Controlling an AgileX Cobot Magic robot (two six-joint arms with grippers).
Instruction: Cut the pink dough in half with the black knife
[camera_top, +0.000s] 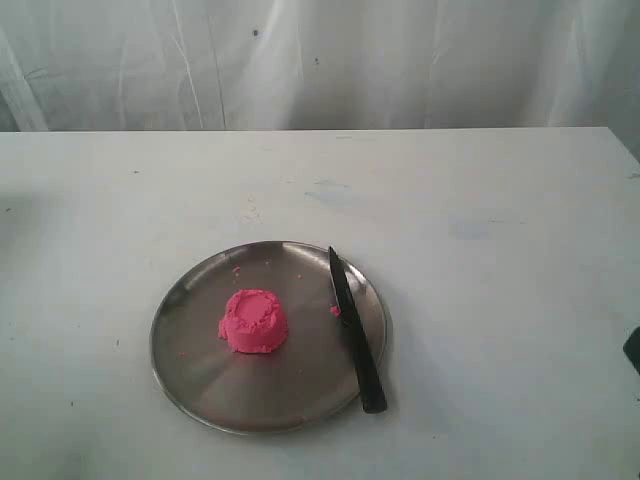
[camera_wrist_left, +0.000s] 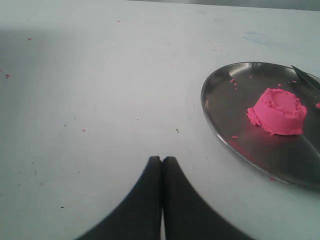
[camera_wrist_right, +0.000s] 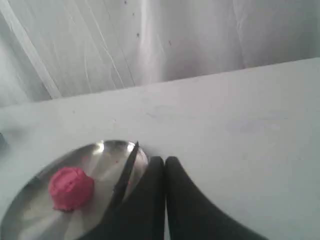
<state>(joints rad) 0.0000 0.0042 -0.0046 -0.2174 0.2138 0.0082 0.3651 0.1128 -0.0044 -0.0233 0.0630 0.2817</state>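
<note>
The pink dough (camera_top: 254, 321) is one rounded mound near the middle of a round steel plate (camera_top: 200, 380). It also shows in the left wrist view as the pink dough (camera_wrist_left: 278, 111) and in the right wrist view as the pink dough (camera_wrist_right: 70, 188). The black knife (camera_top: 355, 332) lies along the plate's right side, tip on the plate, handle over the near rim. My left gripper (camera_wrist_left: 162, 159) is shut and empty above bare table, left of the plate (camera_wrist_left: 220, 125). My right gripper (camera_wrist_right: 165, 160) is shut and empty, held high, well to the right of the knife (camera_wrist_right: 126, 174). Neither gripper's fingers show in the exterior view.
Small pink crumbs (camera_top: 335, 311) lie on the plate and on the table (camera_wrist_left: 100, 75) to the left. A white curtain (camera_top: 320, 60) hangs behind the table's far edge. A dark bit of the right arm (camera_top: 632, 350) shows at the exterior view's right border.
</note>
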